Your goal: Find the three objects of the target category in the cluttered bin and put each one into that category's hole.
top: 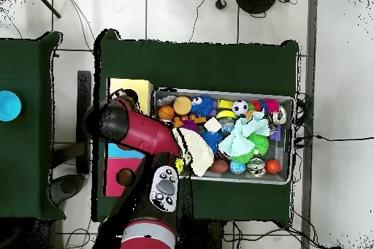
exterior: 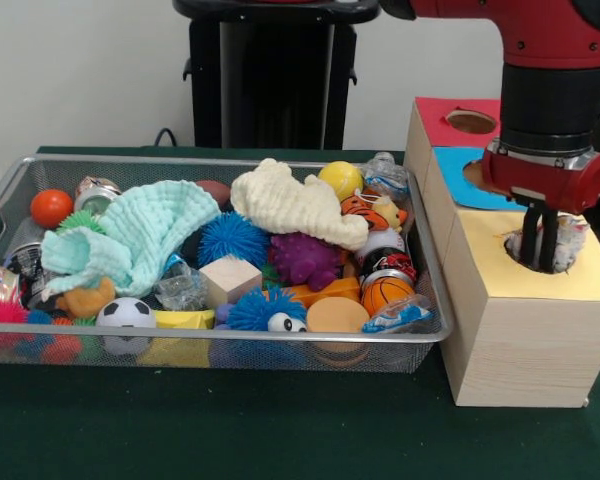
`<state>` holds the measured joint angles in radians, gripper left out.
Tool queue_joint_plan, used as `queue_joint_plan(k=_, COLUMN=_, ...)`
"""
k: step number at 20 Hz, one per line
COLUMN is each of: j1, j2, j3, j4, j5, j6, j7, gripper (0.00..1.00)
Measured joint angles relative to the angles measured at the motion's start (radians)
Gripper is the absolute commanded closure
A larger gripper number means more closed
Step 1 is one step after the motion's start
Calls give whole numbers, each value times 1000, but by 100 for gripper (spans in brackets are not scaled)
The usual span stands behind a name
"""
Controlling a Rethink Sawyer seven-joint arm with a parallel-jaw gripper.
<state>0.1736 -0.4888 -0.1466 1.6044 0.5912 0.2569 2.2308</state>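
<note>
I'm lowering a whitish-grey wad (exterior: 568,240) into the yellow box's hole (exterior: 525,262), jaws pinched shut on its crown; it's feather-light, crushable, springy

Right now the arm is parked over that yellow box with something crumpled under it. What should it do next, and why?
Probably let go and lift straight up. The gripper is down at the yellow-topped box's hole, and a whitish wad already sits in the opening around its fingers.
</note>
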Motion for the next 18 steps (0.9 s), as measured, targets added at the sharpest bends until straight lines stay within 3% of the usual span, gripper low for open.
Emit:
queue_joint_plan(k=8, j1=56, j2=46, j3=-61, j4=-26, j5=-10, j6=-9, j7=0, gripper=100)
queue_joint_plan(k=18, j1=45, j2=9, j3=-67, j4=-9, j5=-55, j6=-7, j7=0, gripper=100)
